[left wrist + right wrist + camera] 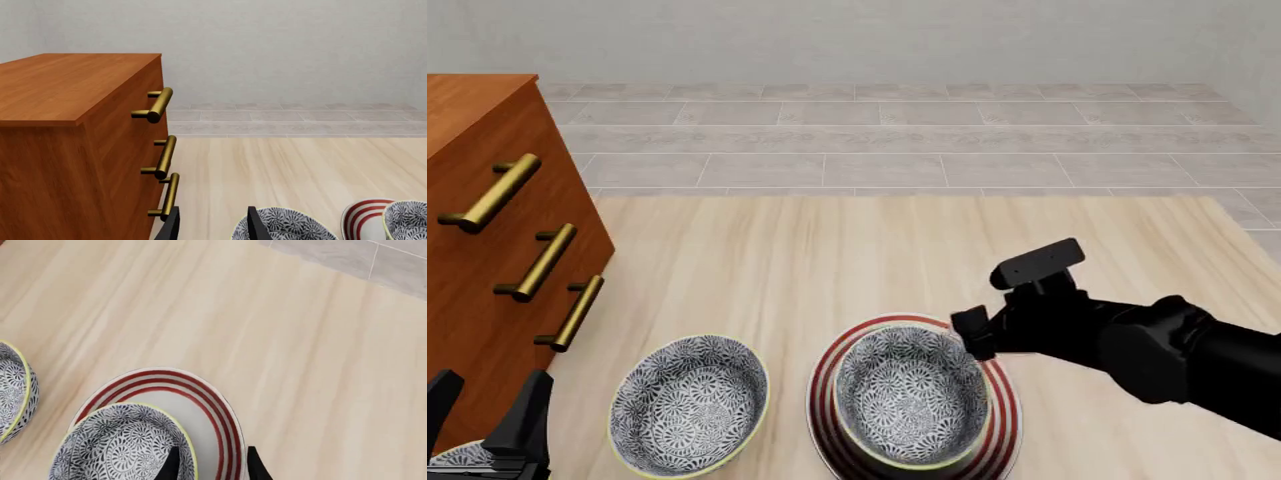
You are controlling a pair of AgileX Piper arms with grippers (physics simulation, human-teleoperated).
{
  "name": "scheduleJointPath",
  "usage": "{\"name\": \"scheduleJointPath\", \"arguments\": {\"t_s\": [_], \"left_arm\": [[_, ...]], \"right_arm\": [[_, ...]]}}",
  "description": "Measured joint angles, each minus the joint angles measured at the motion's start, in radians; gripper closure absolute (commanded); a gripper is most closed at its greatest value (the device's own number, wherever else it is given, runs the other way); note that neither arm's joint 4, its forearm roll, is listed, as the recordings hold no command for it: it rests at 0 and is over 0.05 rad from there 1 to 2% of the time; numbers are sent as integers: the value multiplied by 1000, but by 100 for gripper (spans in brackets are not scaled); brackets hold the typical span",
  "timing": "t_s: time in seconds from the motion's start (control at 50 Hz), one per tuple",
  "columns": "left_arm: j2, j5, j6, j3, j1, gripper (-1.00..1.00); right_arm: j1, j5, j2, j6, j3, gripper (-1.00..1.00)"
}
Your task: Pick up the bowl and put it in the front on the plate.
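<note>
A pale wood tabletop (827, 250) holds three patterned bowls, a plate and a wooden drawer chest. In the front view the bowl (910, 395), blue-grey floral with a thin yellowish rim, sits upright on the plate (1004, 420), a white plate with red rings, at the near centre-right of the tabletop. Its look-alike, another bowl (689, 403), stands on bare wood just to the left of the plate, close but apart from it. The right gripper (977, 335) hovers at the far right edge of the bowl, on a black arm reaching in from the right. The right wrist view shows what the front view cannot: the jaws stand slightly apart, one fingertip (172, 466) over the bowl's rim and the other over the plate's red rings, gripping nothing. The left gripper (487, 420) sits at the near left corner, beside the chest (481, 290); its jaws are apart and empty, seen as two dark tips in the left wrist view. That view also shows the chest's flat top and its three brass handles (160, 156) side-on, with two bowls and a sliver of plate beyond. A grey tiled floor (894, 140) and a plain wall lie behind the tabletop.
</note>
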Motion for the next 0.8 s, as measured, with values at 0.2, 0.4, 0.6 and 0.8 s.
{"name": "scheduleJointPath", "arguments": {"t_s": [0.2, 0.4, 0.6, 0.8], "left_arm": [[0, 0, 0, 0, 0, -100], [0, 0, 0, 0, 0, -100], [0, 0, 0, 0, 0, -100], [0, 0, 0, 0, 0, -100]], "right_arm": [[-19, 29, -46, -30, -37, -100], [-34, 19, -86, -71, -57, -100], [-47, -25, -123, -105, -56, -100], [-52, -112, -203, -134, -34, -100]]}}
